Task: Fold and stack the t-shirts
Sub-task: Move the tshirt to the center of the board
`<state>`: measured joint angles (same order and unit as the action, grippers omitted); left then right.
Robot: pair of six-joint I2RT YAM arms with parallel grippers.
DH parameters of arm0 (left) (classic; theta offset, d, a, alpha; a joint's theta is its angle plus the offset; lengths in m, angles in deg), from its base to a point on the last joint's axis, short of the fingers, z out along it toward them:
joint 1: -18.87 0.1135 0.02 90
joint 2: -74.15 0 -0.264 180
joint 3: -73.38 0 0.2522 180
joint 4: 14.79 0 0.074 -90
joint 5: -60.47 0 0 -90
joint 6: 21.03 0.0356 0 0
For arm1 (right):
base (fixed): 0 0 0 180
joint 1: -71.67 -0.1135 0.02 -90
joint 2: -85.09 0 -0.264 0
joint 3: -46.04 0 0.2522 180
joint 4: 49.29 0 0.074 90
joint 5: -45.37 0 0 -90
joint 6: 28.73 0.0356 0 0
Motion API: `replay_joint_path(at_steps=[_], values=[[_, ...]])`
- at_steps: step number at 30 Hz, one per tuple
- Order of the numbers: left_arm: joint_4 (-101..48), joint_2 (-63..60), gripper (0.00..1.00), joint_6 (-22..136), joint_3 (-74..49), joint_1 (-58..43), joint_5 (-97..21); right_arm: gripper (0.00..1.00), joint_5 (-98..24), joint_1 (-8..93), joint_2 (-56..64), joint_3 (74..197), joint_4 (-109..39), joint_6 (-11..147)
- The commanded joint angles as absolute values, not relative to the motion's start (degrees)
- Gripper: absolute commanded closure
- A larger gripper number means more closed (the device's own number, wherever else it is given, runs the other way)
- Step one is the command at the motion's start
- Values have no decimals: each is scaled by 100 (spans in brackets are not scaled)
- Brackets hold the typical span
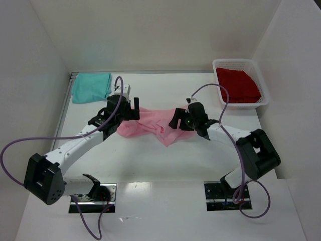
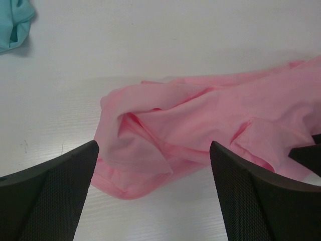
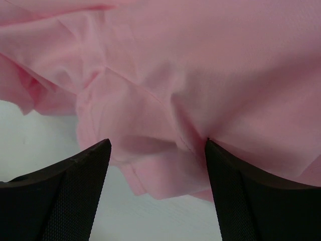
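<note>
The pink t-shirt [image 3: 210, 75] fills most of the view, crumpled in soft folds; the white table [image 3: 35, 130] shows below its left edge; the right gripper [image 3: 156, 150] has jaws wide apart; the shirt's lowest fold hangs between the dark fingers [image 3: 60, 196].

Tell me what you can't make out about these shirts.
- Pink shirt: collar and sleeves lost in bunched folds, every view; left gripper and right gripper hide parts of it from above.
- Teal shirt: cut off by the left wrist view's corner.
- Red shirt: top view only, too small to tell how it is folded.
</note>
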<state>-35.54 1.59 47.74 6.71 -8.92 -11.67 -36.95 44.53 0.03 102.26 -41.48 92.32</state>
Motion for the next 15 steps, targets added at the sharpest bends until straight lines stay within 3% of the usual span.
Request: replay_joint_path(at_steps=[1,4,10,11,13,15], values=[[-3277,304,1,4779,618,-908,-1284,20,-4005,4223,-359,10339,-4405,9361],[-3277,357,1,4832,618,-908,-1284,22,-4199,4170,-491,10533,-4003,9414],[-3225,287,1,4832,670,-908,-1284,27,-4384,4117,325,10296,-3886,9536],[-3225,174,1,4884,670,-908,-1336,36,-4515,4117,579,10192,-3886,9537],[-3225,120,1,4885,618,-908,-1389,38,-4568,4117,748,10120,-3886,9537],[-3225,67,1,4885,618,-908,-1389,52,-4569,4117,696,10120,-3886,9537]])
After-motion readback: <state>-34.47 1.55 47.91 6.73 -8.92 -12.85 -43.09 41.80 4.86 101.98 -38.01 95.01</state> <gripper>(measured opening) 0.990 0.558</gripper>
